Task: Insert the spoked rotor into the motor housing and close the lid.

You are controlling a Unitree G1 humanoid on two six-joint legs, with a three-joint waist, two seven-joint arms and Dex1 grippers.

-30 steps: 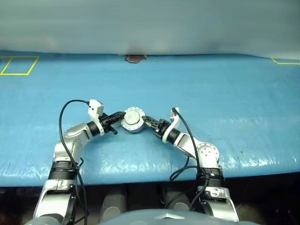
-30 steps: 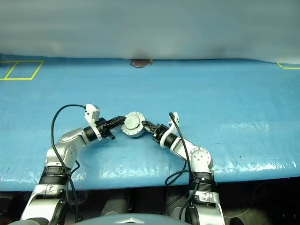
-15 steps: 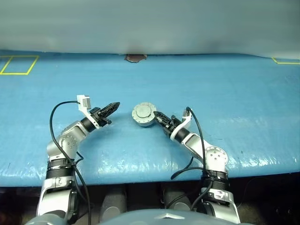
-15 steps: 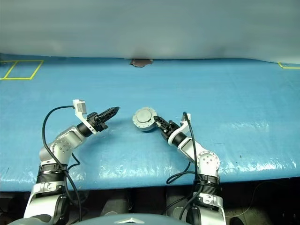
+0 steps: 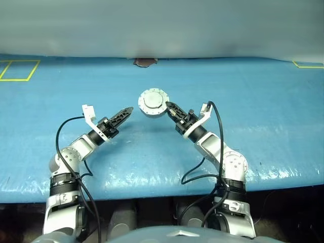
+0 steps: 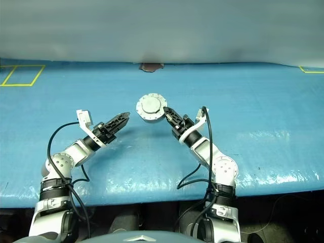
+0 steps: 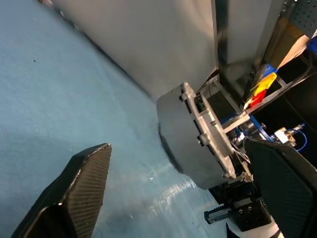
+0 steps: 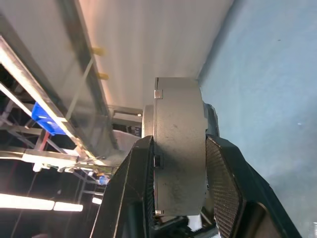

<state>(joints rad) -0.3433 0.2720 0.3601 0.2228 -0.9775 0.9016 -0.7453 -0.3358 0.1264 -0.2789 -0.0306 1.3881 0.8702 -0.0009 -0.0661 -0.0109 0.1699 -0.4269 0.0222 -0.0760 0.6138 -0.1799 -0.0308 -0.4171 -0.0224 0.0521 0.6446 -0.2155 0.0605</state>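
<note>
Left end effector (image 5: 127,111) has let go, jaws wide and empty. Right end effector (image 5: 169,107) lifts the closed motor housing (image 5: 153,103), lid (image 5: 153,99) shut, at upper centre above the blue counter (image 5: 263,101). Assembly looks done.

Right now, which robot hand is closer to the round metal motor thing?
The right. The right gripper is clamped on the closed motor housing, holding it above the table. The left gripper hangs open beside it, apart from it.
</note>
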